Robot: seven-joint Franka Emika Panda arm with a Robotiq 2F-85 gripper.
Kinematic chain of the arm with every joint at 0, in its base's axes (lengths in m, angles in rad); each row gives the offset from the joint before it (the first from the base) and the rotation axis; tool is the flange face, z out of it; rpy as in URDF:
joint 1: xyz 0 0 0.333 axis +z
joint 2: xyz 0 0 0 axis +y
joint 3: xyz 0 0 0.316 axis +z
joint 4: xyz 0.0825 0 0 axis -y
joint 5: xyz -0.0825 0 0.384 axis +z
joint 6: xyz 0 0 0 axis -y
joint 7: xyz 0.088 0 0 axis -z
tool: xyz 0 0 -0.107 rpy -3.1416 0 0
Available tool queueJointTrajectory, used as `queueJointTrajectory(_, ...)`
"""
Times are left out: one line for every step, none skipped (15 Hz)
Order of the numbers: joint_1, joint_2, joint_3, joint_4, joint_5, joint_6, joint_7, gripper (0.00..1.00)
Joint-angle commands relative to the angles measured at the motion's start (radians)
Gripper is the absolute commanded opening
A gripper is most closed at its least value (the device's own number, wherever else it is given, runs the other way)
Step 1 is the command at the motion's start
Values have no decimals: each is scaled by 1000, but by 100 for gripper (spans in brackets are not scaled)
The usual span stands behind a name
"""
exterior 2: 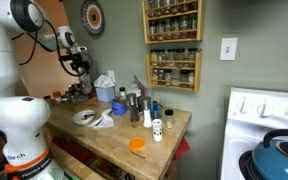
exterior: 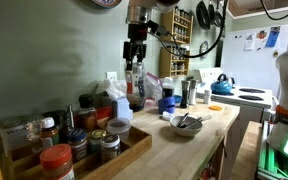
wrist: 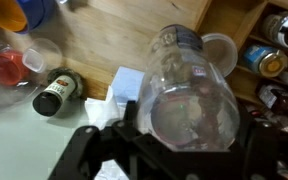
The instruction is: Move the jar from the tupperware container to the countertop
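The jar (wrist: 189,95) is clear plastic, with a bluish band toward its far end and something reddish-brown inside. In the wrist view it fills much of the frame, pinched between the dark fingers of the gripper (wrist: 184,140). The tupperware container (wrist: 222,52), round and translucent, sits just beyond it to the right, partly hidden by the jar. Below lies the light wooden countertop (exterior: 199,135), cluttered at its far end, with a white bowl (exterior: 184,124) nearer. Grey-green walls carry spice racks (exterior 2: 172,45), and a white stove (exterior 2: 264,110) stands to the right. The jar is held up above the countertop and touches nothing beneath it.
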Motion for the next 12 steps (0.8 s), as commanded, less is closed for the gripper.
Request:
queueJointTrajectory(-40,-13,19,-47,38,72,2,87)
queueJointTrajectory(-57,-26,17,-94,64,130,1,87)
queueJointTrajectory(-67,-35,16,-124,75,157,0,87)
queueJointTrajectory(-71,-41,16,-139,81,167,0,87)
queueJointTrajectory(-72,-45,17,-144,83,168,0,62)
queueJointTrajectory(-78,-51,10,-150,69,168,23,62)
queueJointTrajectory(-89,-71,-7,-174,12,166,72,62)
queueJointTrajectory(-101,-86,-17,-190,-6,160,86,62)
queueJointTrajectory(-112,-92,-26,-199,-47,142,112,62)
queueJointTrajectory(-123,-93,-34,-203,-85,132,138,62)
queueJointTrajectory(-134,-87,-42,-204,-114,127,170,62)
queueJointTrajectory(-144,-72,-47,-201,-123,137,189,62)
